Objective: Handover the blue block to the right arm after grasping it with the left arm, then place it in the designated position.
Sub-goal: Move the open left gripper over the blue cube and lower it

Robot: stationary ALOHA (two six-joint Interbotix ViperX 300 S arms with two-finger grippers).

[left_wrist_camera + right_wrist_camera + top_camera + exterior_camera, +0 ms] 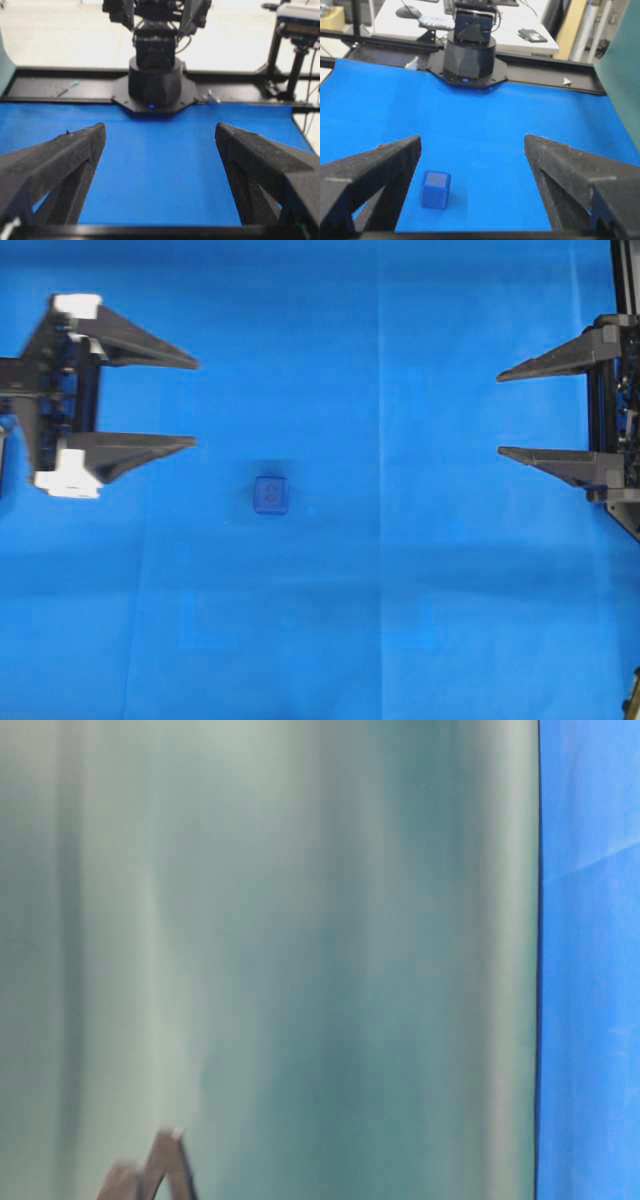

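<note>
The blue block (pixel 271 494) is a small dark-blue cube lying on the blue cloth (pixel 400 620), left of centre in the overhead view. My left gripper (pixel 196 402), with white corner pieces, hangs open up and to the left of it, not touching. The all-black right gripper (pixel 499 413) stands open at the right edge, far from the cube. In the right wrist view the blue block (pixel 435 189) lies near the left finger (pixel 385 165), with the right gripper (pixel 472 142) empty. In the left wrist view the left gripper (pixel 160 131) frames only bare cloth; the block is out of sight there.
The right arm's black base (pixel 154 82) stands at the far cloth edge in the left wrist view, the left arm's base (pixel 468 57) likewise in the right wrist view. A black frame rail (pixel 555 80) borders the cloth. A pale green panel (pixel 280 950) fills the table-level view.
</note>
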